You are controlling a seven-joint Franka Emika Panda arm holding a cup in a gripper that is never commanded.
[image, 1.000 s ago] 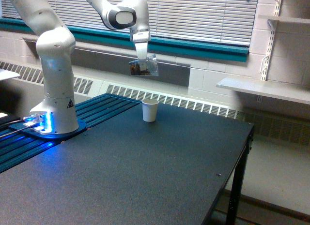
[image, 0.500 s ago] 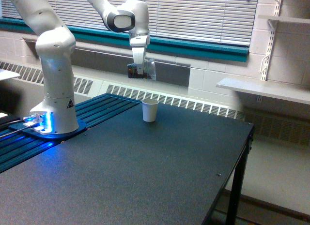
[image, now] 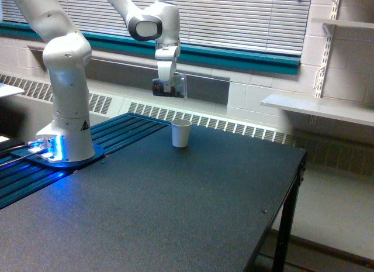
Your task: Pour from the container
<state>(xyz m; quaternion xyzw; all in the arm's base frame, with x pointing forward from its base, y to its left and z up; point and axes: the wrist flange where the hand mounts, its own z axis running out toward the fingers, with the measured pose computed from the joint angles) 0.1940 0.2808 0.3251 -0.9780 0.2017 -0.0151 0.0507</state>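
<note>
On the tabletop [image: 193, 196] you have the white cup [image: 181, 133], upright and open. Up and slightly toward the exterior view's left of it hangs the clear container [image: 170, 86], lying sideways with brown grains inside, gripped by your tool [image: 166, 79]. Its mouth is well clear of the cup.
</note>
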